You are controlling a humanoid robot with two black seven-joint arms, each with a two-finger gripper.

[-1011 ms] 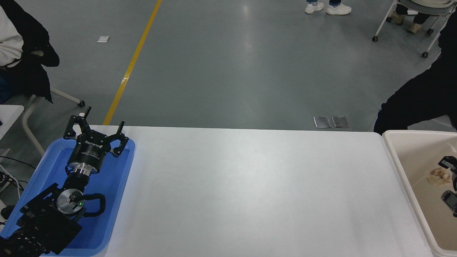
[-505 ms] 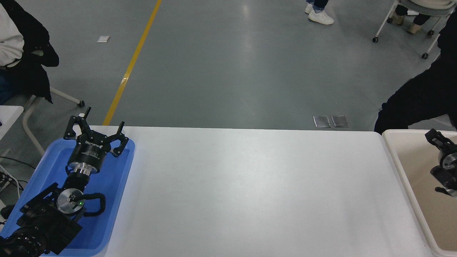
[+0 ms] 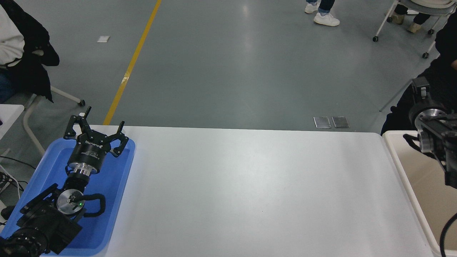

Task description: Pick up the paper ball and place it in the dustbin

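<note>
The dustbin (image 3: 392, 146) is a cream-white bin at the table's right end, cut off by the picture's right edge. No paper ball shows; part of the bin's inside is hidden behind my right arm. My right gripper (image 3: 420, 88) is raised above the bin's far rim, against a person's dark clothing, and its state does not show. My left gripper (image 3: 95, 125) is parked open and empty over the blue tray at the lower left.
A shallow blue tray (image 3: 117, 200) lies at the table's left end under the left arm. A person in dark clothes (image 3: 442, 53) stands behind the bin. A seated person (image 3: 21, 53) is at the far left. The white table (image 3: 250, 192) spans the middle.
My right arm rose out of the bin, up and toward its far rim. The paper ball seen lying in the bin one second ago no longer shows. The left arm has not moved.
</note>
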